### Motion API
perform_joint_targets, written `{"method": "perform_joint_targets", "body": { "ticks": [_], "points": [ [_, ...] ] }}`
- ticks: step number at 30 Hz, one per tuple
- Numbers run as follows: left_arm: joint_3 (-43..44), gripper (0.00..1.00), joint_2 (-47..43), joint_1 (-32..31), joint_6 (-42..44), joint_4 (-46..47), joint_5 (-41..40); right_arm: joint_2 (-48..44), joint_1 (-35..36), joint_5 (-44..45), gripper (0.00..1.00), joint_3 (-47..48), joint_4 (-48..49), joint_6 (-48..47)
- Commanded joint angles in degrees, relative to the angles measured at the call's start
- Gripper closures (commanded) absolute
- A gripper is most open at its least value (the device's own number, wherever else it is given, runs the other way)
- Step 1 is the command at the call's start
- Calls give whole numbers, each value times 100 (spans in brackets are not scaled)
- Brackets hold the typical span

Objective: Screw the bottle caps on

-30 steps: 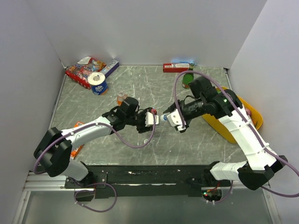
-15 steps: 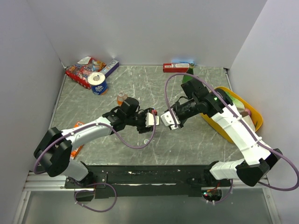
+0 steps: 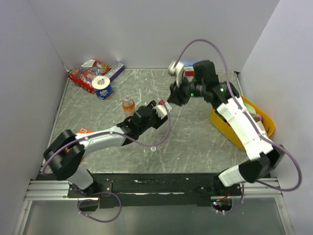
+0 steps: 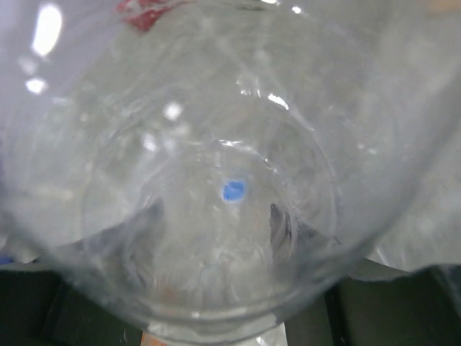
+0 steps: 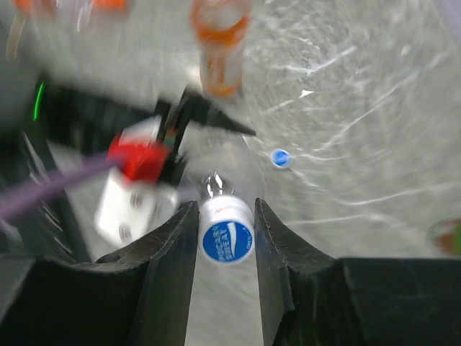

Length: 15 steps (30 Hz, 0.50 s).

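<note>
Between the fingers (image 5: 169,252) of your right gripper (image 5: 225,210) sits the blue cap (image 5: 225,240), on the neck of the clear bottle (image 4: 216,180) that your left gripper (image 3: 160,108) clamps tight. A second ago the right jaws stood half open; now they pinch the cap, and have already turned with it.

The fingers (image 5: 169,277) of the right pincer (image 5: 224,209) look like matt black plastic with a faintly grainy face. Pinched between them is a cap (image 5: 226,241) of smooth plastic, its printed blue top slightly glossy and its rim white. Just past it, in the left pincer (image 3: 159,108), the clear bottle (image 4: 216,180) is thin, see-through plastic, glossy with bright glints. Beyond the right pincer the tabletop (image 5: 360,86) looks like polished grey stone veined in white, with a soft sheen. On it, a loose cap (image 5: 280,157) is smooth blue plastic, and the orange bottle (image 5: 220,43) farther off is shiny plastic.
</note>
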Motion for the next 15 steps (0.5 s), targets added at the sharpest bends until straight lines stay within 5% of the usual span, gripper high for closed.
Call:
{"method": "perform_joint_targets", "body": {
  "ticks": [1, 7, 8, 11, 15],
  "points": [
    [939, 99, 576, -86, -1038, 704, -1856, 502, -412, -567, 100, 5, 369, 3891],
    [1046, 99, 849, -69, -906, 553, -1874, 765, -544, -872, 96, 776, 359, 3691],
    [932, 99, 814, -60, -898, 536, -1752, 765, -761, -978, 79, 909, 456, 3646],
    [730, 99, 604, 27, -1133, 318, -999, 774, -1210, -1443, 56, 1463, 824, 3322],
    [422, 99, 217, 265, -1512, 71, 471, 406, -1765, -2235, 43, 1061, 1290, 2426]
  ]
}}
